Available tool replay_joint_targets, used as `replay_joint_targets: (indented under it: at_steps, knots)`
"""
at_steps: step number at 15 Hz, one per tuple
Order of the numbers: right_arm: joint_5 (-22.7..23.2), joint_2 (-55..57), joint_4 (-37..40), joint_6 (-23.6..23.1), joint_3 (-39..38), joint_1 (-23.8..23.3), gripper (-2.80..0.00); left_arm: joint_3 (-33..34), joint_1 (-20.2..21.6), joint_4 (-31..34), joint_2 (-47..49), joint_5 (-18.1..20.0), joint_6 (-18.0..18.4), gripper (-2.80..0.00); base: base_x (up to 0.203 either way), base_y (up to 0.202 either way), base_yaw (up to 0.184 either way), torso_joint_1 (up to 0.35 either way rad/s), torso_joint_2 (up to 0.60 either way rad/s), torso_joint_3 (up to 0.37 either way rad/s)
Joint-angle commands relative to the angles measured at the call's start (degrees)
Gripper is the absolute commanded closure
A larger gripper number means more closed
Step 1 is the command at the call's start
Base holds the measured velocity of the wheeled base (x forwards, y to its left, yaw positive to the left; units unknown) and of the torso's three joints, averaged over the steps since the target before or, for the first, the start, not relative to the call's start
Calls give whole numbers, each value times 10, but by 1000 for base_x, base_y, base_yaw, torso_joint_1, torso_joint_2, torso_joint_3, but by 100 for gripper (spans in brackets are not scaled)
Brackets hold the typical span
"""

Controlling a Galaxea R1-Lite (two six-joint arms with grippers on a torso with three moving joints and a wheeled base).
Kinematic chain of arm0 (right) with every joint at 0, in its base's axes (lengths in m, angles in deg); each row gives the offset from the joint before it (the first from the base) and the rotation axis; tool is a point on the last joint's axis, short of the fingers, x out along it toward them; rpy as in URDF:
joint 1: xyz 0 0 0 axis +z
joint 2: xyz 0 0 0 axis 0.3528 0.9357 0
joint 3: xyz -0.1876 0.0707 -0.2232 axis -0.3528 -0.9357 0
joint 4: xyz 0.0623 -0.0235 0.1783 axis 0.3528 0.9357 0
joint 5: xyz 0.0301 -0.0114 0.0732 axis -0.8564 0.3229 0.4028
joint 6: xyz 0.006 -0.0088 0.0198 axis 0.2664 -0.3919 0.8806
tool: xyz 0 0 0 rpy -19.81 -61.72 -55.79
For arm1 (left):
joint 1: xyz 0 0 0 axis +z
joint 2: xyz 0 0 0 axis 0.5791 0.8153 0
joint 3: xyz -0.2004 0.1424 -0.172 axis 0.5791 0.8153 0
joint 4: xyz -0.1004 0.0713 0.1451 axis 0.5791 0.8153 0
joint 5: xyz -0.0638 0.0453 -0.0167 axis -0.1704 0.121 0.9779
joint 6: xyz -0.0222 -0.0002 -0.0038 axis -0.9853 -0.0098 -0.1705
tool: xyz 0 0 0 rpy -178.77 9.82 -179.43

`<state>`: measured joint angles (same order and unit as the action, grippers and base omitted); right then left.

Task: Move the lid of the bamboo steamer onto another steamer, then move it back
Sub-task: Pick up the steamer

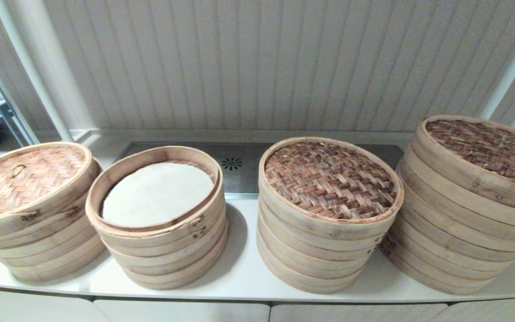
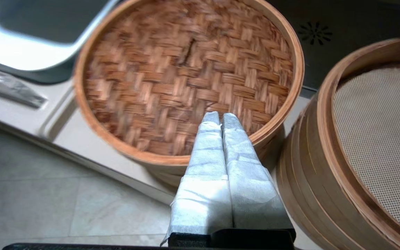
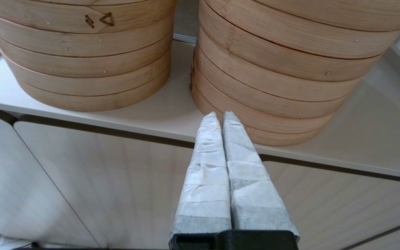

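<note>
From my head camera, four stacks of bamboo steamers stand in a row along the front edge of a white bench (image 1: 248,281). The stack at the bench's left end wears the bamboo steamer lid (image 1: 25,179), pale woven with a small loop handle on top. Just beside it, the second steamer stack (image 1: 159,223) is uncovered and shows a white liner (image 1: 157,192) inside its top tier. The third stack (image 1: 329,214) and the taller fourth stack (image 1: 467,201) at the right end have darker woven tops. A metal drain panel (image 1: 233,170) lies toward the back edge. From my left wrist camera, my left gripper (image 2: 221,116) has its white-wrapped fingers pressed together, holding nothing, hovering over the front rim of the lid (image 2: 189,76), with the open steamer close alongside. From my right wrist camera, my right gripper (image 3: 221,116) is likewise pressed together and empty, low in front of the bench's front edge, facing the base of the fourth stack.
</note>
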<state>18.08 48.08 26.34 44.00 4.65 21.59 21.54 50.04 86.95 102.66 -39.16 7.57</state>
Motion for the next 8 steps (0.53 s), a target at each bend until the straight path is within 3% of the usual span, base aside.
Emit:
replay_joint_targets:
  at_steps: [1, 2, 4, 8]
  knots:
    - [0, 4, 0, -1, 0, 0, 0, -1, 24, -4, 63, 39, 3, 0, 0, 0, 0, 0, 0, 0]
    - [0, 3, 0, -1, 0, 0, 0, -3, 34, -8, 73, 62, 10, 0, 0, 0, 0, 0, 0, 0]
    - [0, 4, 0, -1, 0, 0, 0, -7, 57, -17, 91, 111, 24, -280, 0, 0, 0, 0, 0, 0]
    - [0, 1, 0, 0, 0, -1, 0, -51, 104, -24, 144, 171, 67, -280, 0, 0, 0, 0, 0, 0]
